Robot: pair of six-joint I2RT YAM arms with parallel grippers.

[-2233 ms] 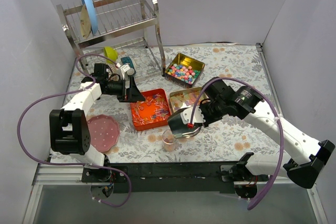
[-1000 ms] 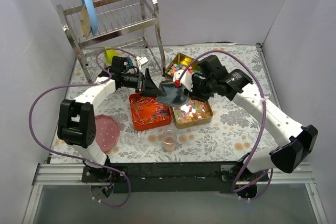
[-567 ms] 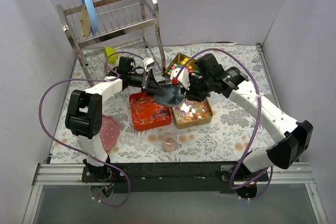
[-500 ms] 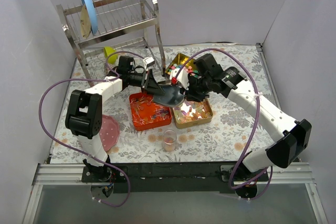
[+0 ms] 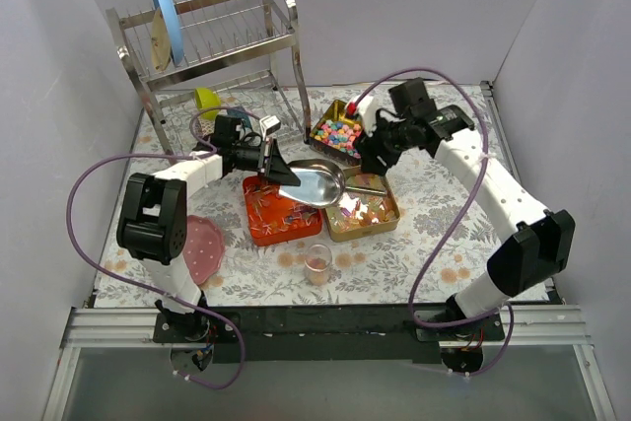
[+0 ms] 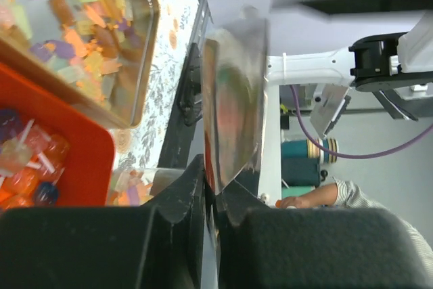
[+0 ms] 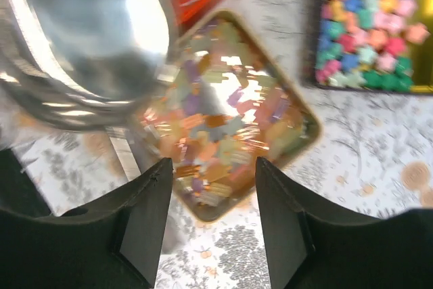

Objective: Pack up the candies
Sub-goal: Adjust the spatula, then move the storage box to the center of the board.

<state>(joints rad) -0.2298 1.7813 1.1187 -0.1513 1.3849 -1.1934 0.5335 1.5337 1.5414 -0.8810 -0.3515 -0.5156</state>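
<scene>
A shiny metal scoop [image 5: 317,182] hangs over the gap between the orange tray [image 5: 254,226] and the middle gold tin [image 5: 392,212]. My left gripper [image 5: 279,171] is shut on the scoop's [image 6: 237,93] wide edge, its jaws [image 6: 211,191] pinched on the metal. My right gripper [image 5: 372,152] stands open above the middle tin [image 7: 304,123] of translucent orange and pastel candies [image 7: 223,116], with nothing between its fingers; the scoop [image 7: 88,38] lies to its left. Clear-wrapped candies [image 5: 283,206] fill the orange tray. Pastel pellets [image 5: 340,132] fill the far gold tin [image 5: 373,125].
A small clear cup [image 5: 317,263] holding a few candies stands near the front edge. A pink dotted disc [image 5: 197,248] lies front left. A steel dish rack [image 5: 212,51] with a blue plate [image 5: 166,17] stands at the back left, a yellow-green cup [image 5: 207,101] under it.
My left gripper has shut on the scoop. My right gripper has opened, let go of it and drawn back toward the far right. The scoop has tipped bowl-up.
</scene>
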